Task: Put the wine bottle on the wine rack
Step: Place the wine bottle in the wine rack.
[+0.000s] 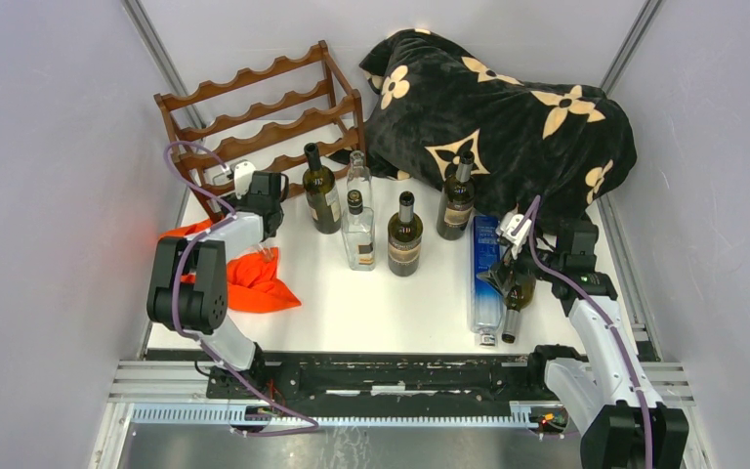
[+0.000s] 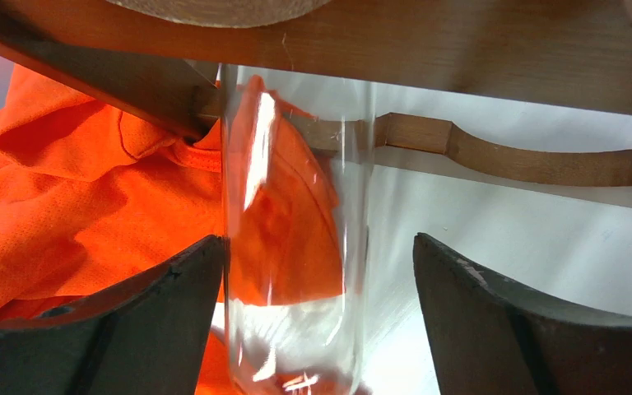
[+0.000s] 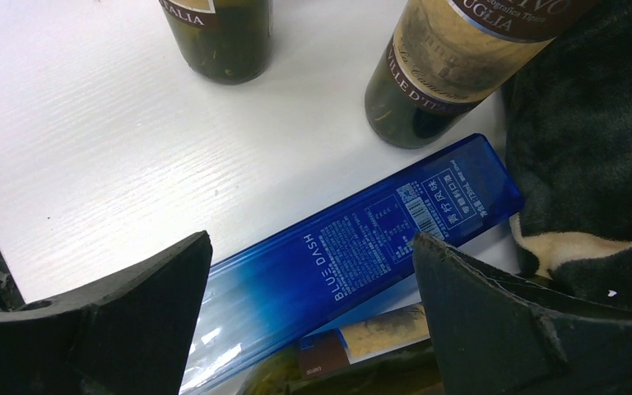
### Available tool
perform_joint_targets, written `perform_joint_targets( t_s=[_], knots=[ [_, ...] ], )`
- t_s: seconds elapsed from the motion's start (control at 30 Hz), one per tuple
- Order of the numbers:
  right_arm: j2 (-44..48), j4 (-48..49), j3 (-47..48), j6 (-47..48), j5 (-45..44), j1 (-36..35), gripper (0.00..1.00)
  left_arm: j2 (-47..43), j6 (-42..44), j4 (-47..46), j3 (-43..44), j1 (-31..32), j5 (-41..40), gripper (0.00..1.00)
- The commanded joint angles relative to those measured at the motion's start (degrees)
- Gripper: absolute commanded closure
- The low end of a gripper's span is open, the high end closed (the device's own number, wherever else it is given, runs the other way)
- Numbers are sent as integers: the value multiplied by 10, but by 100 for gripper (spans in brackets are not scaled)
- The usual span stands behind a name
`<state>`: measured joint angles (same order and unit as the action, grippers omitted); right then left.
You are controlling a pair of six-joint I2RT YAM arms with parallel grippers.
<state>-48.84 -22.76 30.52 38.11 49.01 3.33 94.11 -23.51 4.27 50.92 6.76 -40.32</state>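
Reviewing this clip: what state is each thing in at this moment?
Wine rack: upright.
Left pincer: open, clear bottle between its fingers.
Clear bottle: under the rack's rail, gap beside one finger.
Right pincer: open over the blue bottle.
Blue bottle: lying flat.
Dark bottle beside it: lying flat.
Standing bottles: five, all upright.
Orange cloth: crumpled.
Blanket: heaped.

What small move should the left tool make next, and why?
Probably draw the left tool straight back, away from the dark reddish-brown wooden wine rack. Its jaws stand wider than the clear glass bottle between them, leaving a gap on one side. The bottle reaches in under the rack's rail, so it seems to be released there.
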Motion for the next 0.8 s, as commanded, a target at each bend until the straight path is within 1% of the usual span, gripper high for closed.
perform_joint_targets(
  t_s=[0.0, 0.13, 0.3, 0.37, 0.43, 0.53, 0.63, 0.7, 0.77],
  knots=[
    [3, 2, 21, 12, 13, -5, 2, -26, -28, 15, 24, -2, -14, 7],
    [3, 2, 20, 13, 13, -6, 2, -66, -53, 61, 22, -2, 11, 6],
    [2, 0, 20, 13, 13, -7, 2, -157, -102, 117, -22, -2, 82, 8],
    [1, 0, 20, 14, 14, -7, 2, -200, -122, 135, -51, -2, 116, 13],
    [1, -1, 21, 14, 15, -8, 2, -243, -141, 141, -93, -2, 147, 20],
    [1, -2, 21, 14, 16, -10, 2, -288, -159, 145, -137, -2, 168, 27],
    [2, -3, 21, 15, 17, -12, 2, -293, -164, 139, -161, -1, 169, 32],
    [3, -3, 21, 15, 18, -13, 2, -274, -160, 130, -165, -1, 180, 37],
    [5, -3, 21, 15, 17, -14, 2, -249, -154, 116, -168, 0, 182, 38]
  ],
)
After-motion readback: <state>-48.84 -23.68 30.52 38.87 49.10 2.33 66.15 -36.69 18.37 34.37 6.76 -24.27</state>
